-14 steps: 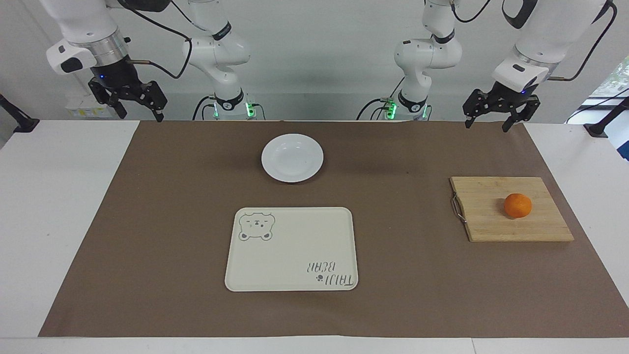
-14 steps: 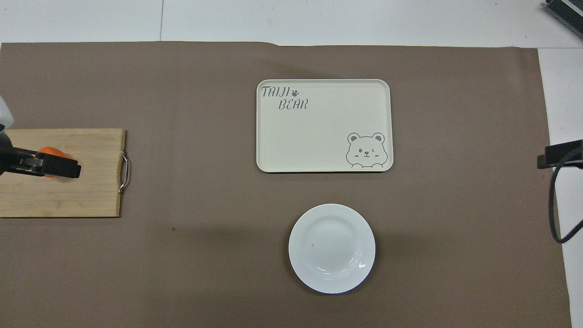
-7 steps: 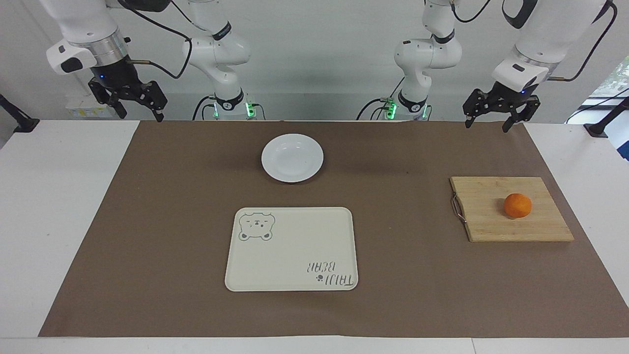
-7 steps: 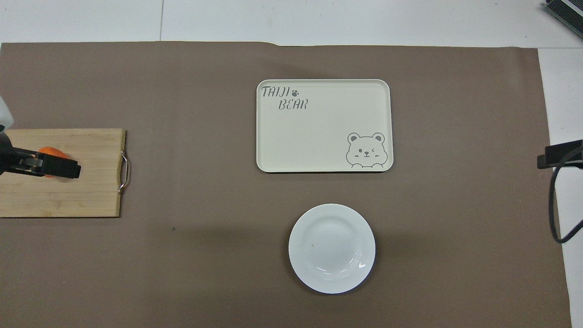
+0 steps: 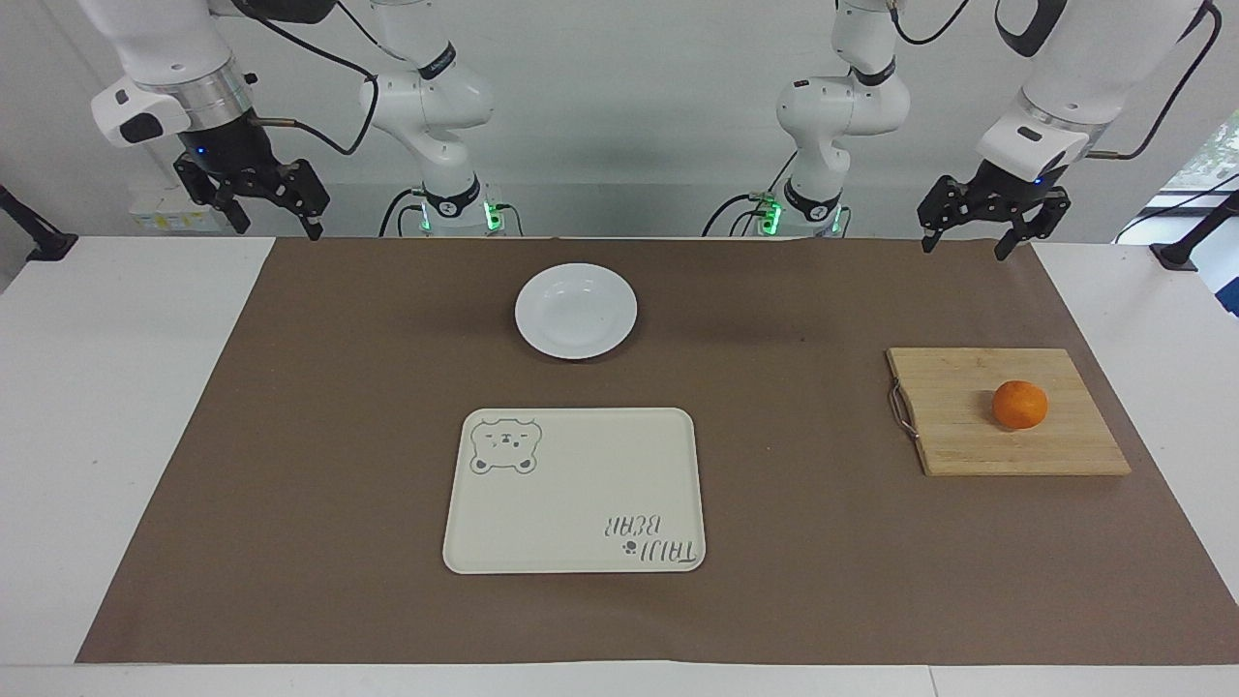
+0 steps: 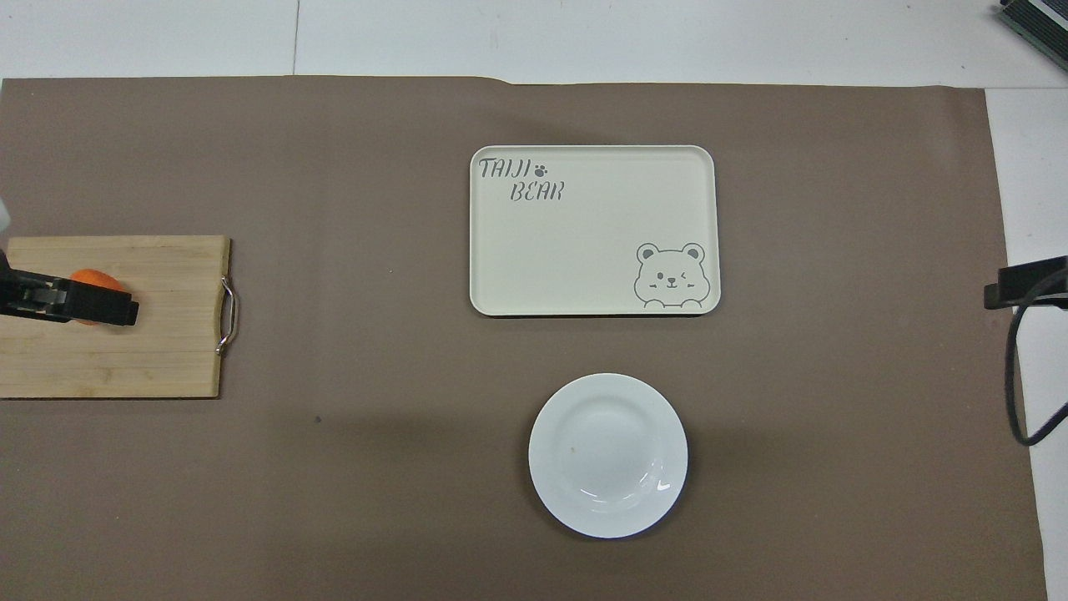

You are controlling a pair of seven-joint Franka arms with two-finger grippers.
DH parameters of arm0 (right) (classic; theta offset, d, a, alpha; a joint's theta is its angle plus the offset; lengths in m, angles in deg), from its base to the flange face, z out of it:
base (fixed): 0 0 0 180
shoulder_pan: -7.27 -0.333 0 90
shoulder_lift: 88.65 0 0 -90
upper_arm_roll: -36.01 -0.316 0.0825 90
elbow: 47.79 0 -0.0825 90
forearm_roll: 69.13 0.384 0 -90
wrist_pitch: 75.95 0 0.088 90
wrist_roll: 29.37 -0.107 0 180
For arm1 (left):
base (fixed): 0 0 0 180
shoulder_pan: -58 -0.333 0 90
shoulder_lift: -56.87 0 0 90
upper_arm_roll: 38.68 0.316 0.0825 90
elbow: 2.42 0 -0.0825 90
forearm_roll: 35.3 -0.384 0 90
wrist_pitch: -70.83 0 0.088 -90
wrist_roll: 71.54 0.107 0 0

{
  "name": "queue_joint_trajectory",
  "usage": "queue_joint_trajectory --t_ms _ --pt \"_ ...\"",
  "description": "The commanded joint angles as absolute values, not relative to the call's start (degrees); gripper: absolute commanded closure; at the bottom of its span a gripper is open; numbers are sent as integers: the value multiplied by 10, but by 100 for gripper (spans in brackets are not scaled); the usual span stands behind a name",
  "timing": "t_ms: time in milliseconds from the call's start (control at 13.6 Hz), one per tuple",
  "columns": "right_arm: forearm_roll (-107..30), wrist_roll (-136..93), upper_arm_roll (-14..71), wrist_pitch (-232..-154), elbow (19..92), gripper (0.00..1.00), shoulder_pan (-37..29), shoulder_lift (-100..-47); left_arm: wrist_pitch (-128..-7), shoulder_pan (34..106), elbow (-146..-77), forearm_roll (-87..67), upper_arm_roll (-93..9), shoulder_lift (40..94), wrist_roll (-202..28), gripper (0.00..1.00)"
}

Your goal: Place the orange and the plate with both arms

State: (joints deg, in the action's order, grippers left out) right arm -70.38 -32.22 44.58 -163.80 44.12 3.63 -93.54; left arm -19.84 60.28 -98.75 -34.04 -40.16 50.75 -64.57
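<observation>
My left jaws (image 5: 969, 239) hang released above the worktop's left side, my right jaws (image 5: 268, 215) likewise above its right side, both holding nothing. The orange (image 5: 1019, 404) sits on the bamboo cutting board (image 5: 953, 426); the plate (image 5: 576, 311) lies at twelve o'clock of the bear tray (image 5: 573, 490). The orange may roll if my fingers nudge it off-centre; the plate's glossy, shallow rim probably slips from a pinch.

light: bright, even, from above | shadows: soft, faint | glare: small glints on plate (image 6: 659, 484) | focus: sharp
</observation>
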Motion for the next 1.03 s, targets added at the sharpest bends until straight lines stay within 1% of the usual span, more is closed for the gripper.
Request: queue_joint_trajectory --t_ms 0,367,514,734,954 --pt "-704 -313 447 -1636 444 0 35 -942 -223 580 -1001 -340 -404 505 -625 0" --pt "-704 -313 447 -1636 444 0 35 -942 -295 528 -1008 -340 -404 564 -547 0" --pt "-704 -313 447 -1636 444 0 35 -942 -322 508 -1017 -334 -404 580 -500 0" --pt "-704 -313 447 -1636 444 0 35 -942 -380 495 -1042 -332 -404 612 -449 0" --pt "-704 -313 447 -1636 444 0 35 -942 -439 467 -1071 -332 -404 647 -364 0"
